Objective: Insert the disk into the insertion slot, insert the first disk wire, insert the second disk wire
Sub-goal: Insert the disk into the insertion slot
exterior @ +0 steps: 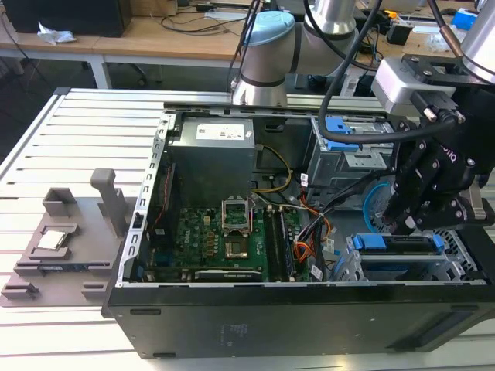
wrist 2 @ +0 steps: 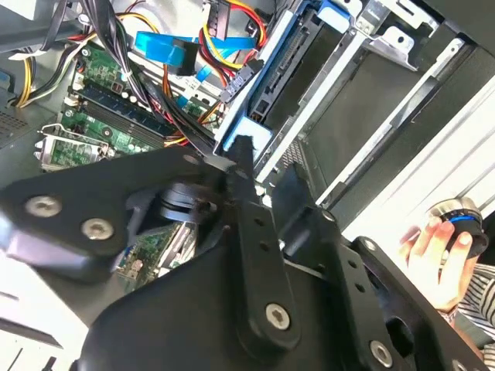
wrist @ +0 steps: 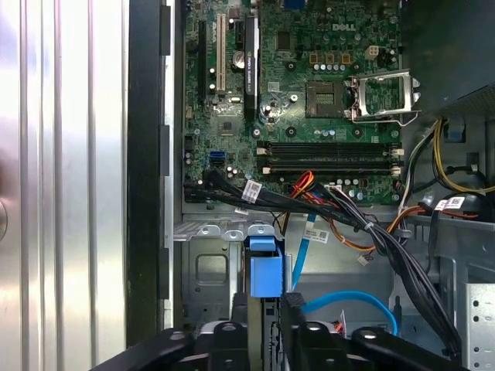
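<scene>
In the exterior view, one narrow hand (exterior: 404,228) is part open beside one disk (exterior: 398,246) at the case's (exterior: 232,321) four o'clock; one second disk wire (exterior: 372,199) alongside.

- No text reads cleanly; this is only where print sits.
- power supply (exterior: 213,158): white label on its top edge, dark lines of print, too small to read.
- black cable bundle (wrist: 325,207): white tags (wrist: 251,190) wrapped on it, fine print, illegible.
- yellow-and-black wires (wrist: 433,174): another white tag (wrist: 455,202), print unreadable.
- green board (wrist: 232,124): white silkscreen marks and small chip stickers, too fine to read.
- gripper (exterior: 400,222): white lettering on its black housing, can't make it out.
</scene>
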Controlling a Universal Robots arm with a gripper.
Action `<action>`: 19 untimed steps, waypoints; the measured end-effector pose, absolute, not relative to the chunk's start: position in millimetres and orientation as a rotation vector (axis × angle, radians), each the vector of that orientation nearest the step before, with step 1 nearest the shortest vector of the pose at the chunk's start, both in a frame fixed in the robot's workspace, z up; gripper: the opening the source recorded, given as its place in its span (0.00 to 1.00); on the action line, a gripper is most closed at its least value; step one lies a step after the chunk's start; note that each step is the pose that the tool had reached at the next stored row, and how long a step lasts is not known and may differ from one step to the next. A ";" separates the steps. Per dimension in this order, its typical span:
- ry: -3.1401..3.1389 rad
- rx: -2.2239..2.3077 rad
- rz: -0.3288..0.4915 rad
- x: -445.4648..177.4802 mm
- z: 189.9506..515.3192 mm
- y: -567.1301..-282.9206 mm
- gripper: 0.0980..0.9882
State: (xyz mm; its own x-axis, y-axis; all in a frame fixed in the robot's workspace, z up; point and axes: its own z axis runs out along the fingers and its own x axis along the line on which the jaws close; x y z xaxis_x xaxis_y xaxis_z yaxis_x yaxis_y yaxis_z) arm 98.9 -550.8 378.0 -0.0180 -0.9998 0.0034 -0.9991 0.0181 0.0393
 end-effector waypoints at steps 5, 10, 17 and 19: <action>-2.220 2.180 -0.040 98.9 377.8 -550.8 0.01; -2.220 2.180 -0.040 98.9 377.5 -550.8 0.01; -2.220 2.180 -0.040 103.0 377.4 -550.8 0.01; -2.220 2.180 -0.040 105.5 377.2 -550.7 0.01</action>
State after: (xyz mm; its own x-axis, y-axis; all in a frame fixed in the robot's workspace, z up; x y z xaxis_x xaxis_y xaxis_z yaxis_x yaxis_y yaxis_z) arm 105.5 -550.7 377.2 -0.0180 -0.9998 0.0032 -0.9991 0.0181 0.0393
